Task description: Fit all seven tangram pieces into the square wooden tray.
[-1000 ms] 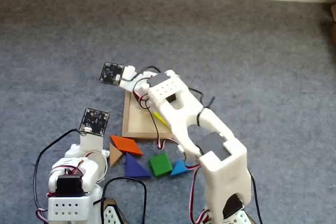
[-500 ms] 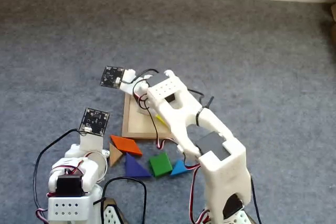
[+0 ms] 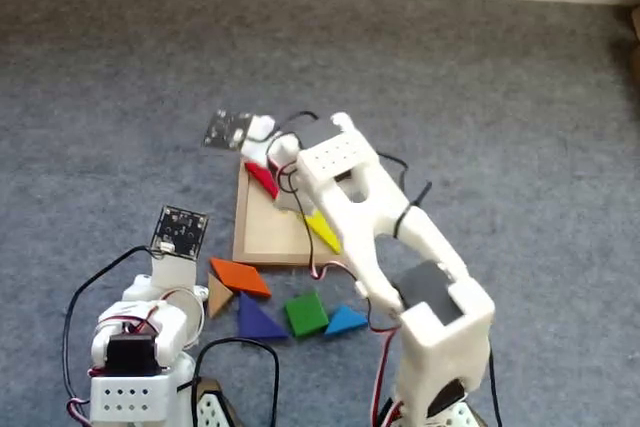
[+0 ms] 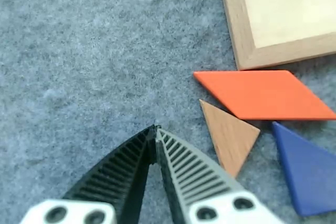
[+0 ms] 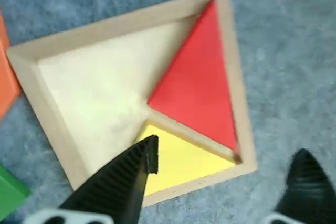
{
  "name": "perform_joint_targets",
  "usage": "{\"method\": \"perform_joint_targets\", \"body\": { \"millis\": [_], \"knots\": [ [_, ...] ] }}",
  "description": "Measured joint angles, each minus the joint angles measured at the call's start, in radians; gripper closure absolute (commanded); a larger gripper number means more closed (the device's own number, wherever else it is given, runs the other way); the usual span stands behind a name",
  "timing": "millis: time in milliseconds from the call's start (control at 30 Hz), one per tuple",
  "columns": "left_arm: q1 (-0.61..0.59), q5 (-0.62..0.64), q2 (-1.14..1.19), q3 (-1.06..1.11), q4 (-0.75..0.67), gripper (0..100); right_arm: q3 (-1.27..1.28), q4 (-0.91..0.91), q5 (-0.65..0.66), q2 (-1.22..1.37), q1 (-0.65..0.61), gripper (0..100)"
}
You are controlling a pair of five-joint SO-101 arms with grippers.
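I'm seeing a grey carpet covering the whole work surface. The square wooden tray is lying flat on it. Off the tray's edge nearest the arm bases, five loose pieces are sitting on the carpet in a rough row: an orange parallelogram, a tan triangle just beside it, a dark blue triangle, a green square and a light blue triangle.

You'll find the square wooden tray on the grey tabletop. Inside it, the red triangle lies at the far side and the yellow triangle toward the right, the two meeting edge to edge. Just before the tray's near left corner lies the orange parallelogram, with the tan wooden triangle against its near edge. To their right, in a row, lie the dark blue triangle, the green square and the light blue triangle.
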Motion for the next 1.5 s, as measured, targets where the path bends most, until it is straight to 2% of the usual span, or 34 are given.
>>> {"method": "perform_joint_targets", "body": {
  "millis": [133, 300, 433, 533, 700, 1000, 1300, 1500],
  "knots": [
    [0.0, 0.0, 0.0, 0.0, 0.0, 99, -0.002, -0.015, -0.098, -0.029, 0.0, 86.0],
    [0.0, 0.0, 0.0, 0.0, 0.0, 99, 0.072, -0.172, -0.21, -0.029, 0.0, 86.4],
    [0.0, 0.0, 0.0, 0.0, 0.0, 99, 0.137, -0.339, -0.247, 0.015, 0.0, 86.4],
    [0.0, 0.0, 0.0, 0.0, 0.0, 99, 0.166, -0.396, -0.258, 0.057, 0.0, 86.4],
    [0.0, 0.0, 0.0, 0.0, 0.0, 99, 0.169, -0.407, -0.261, 0.097, 0.015, 86.4],
    [0.0, 0.0, 0.0, 0.0, 0.0, 99, 0.169, -0.387, -0.264, 0.1, 0.133, 86.4],
    [0.0, 0.0, 0.0, 0.0, 0.0, 99, 0.152, -0.281, -0.264, 0.095, 0.149, 86.6],
    [0.0, 0.0, 0.0, 0.0, 0.0, 99, 0.173, -0.258, -0.262, -0.008, 0.15, 86.7]
  ]
}}
